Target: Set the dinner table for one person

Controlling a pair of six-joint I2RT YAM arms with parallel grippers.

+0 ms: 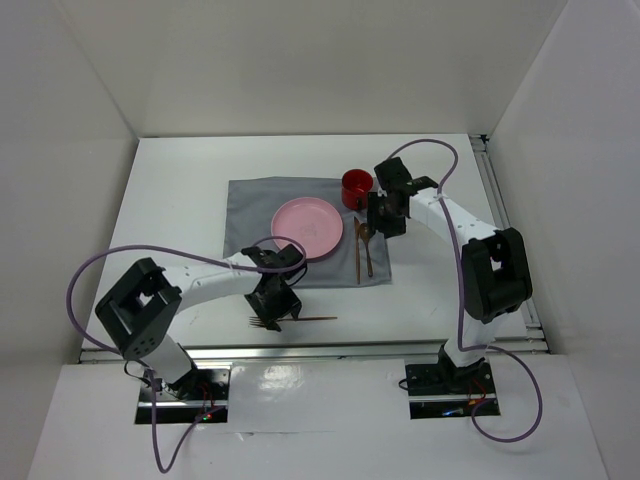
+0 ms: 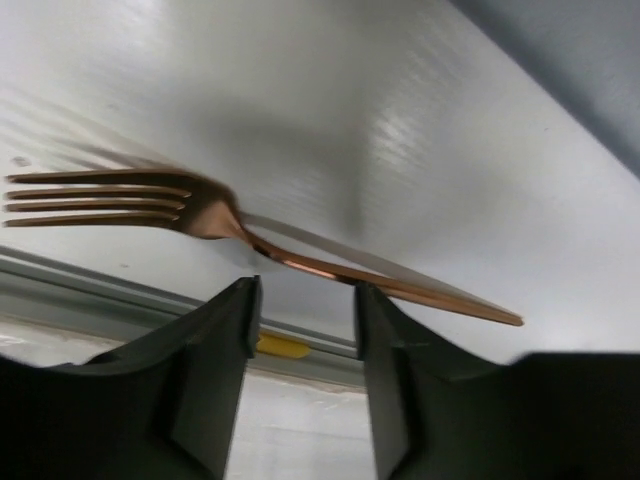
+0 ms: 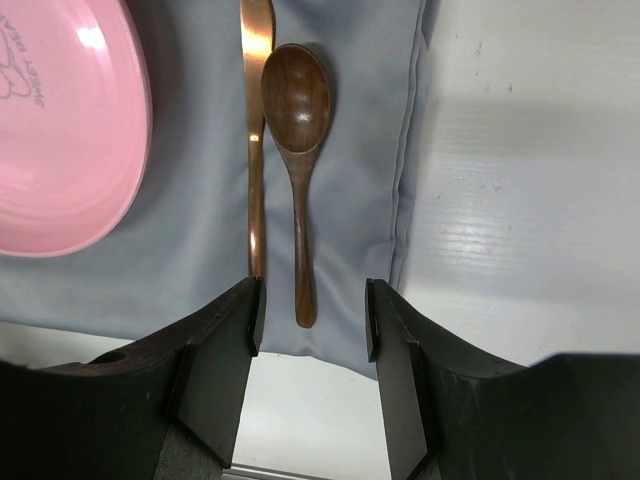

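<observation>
Where the top view shows the table inside the white enclosure, a grey mat lies near its centre. A pink plate sits on the mat, and a red cup stands at the plate's 1 o'clock, at the mat's far corner. A copper knife and a wooden spoon lie side by side at the plate's 3 o'clock, knife nearer the plate. The right gripper hangs by the spoon's bowl — jaws apart, holding nothing. A copper fork lies on bare table at the plate's 6 o'clock, off the mat. The left gripper is low over the fork's handle — jaws apart, one each side of it. Contact cannot be told.
</observation>
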